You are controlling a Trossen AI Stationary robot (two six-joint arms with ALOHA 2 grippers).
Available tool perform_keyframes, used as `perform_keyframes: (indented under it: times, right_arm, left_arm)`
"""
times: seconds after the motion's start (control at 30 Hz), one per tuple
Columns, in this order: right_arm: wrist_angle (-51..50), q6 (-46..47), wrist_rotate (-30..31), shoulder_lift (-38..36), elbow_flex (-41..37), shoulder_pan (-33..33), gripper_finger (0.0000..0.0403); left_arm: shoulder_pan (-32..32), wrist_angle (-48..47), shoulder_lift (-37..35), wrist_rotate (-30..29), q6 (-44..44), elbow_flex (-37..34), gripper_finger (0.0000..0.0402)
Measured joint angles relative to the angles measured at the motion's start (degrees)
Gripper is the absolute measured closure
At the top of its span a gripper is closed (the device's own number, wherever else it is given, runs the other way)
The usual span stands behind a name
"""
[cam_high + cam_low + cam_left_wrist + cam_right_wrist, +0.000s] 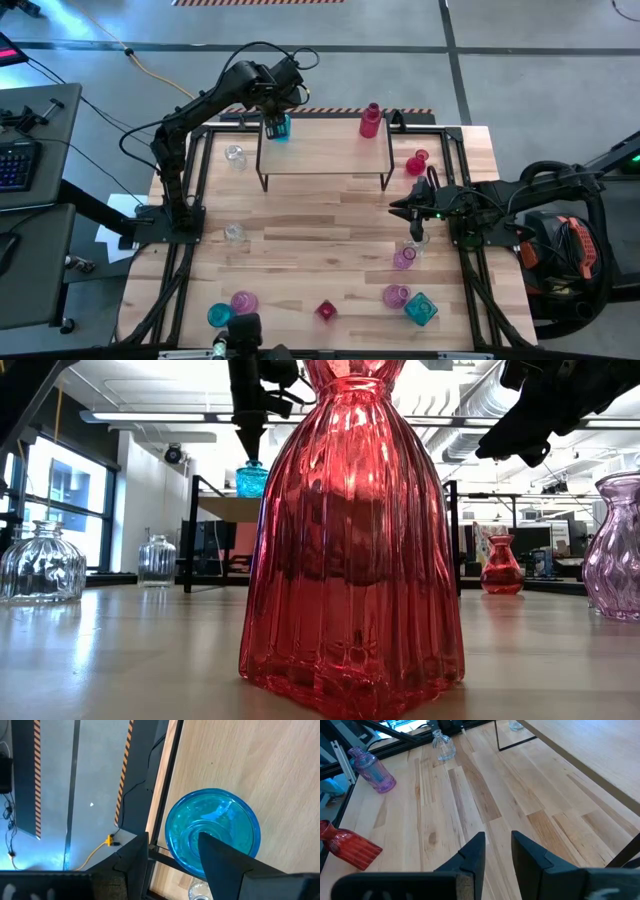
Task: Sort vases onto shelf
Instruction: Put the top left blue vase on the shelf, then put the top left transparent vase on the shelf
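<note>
Glass fills the front of the low view: a ribbed red vase (352, 540) stands right before the lens, at centre frame. In the high view it sits at bottom centre (326, 311), with a teal vase (219, 315) and a pink one (244, 301) to its left, and a pink vase (396, 296) and a faceted teal vase (421, 308) to its right.

Farther up, right of centre, the right gripper (415, 236) hangs above a pale pink vase (404, 258); in its wrist view the fingers (476, 851) stand a little apart with nothing between them. Two clear vases (234, 233) (235, 156) stand on the table's left side, and a red vase (417, 162) at the upper right, just beside the shelf.

The shelf (325, 148) stands at upper centre. A pink bottle vase (371, 120) rests on its right rear corner. At its left rear corner the left gripper (277, 127) holds a blue vase (212, 830), one finger (220, 860) inside the mouth, the other outside the rim.
</note>
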Motion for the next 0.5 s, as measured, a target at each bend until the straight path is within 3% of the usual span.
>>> perform_keyframes:
  times: [0.5]
  right_arm:
    - [0.0,0.0,0.0,0.0,0.0,0.0,0.0329]
  left_arm:
    - [0.0,0.4,-0.6,-0.6,-0.6,2.1,0.0241]
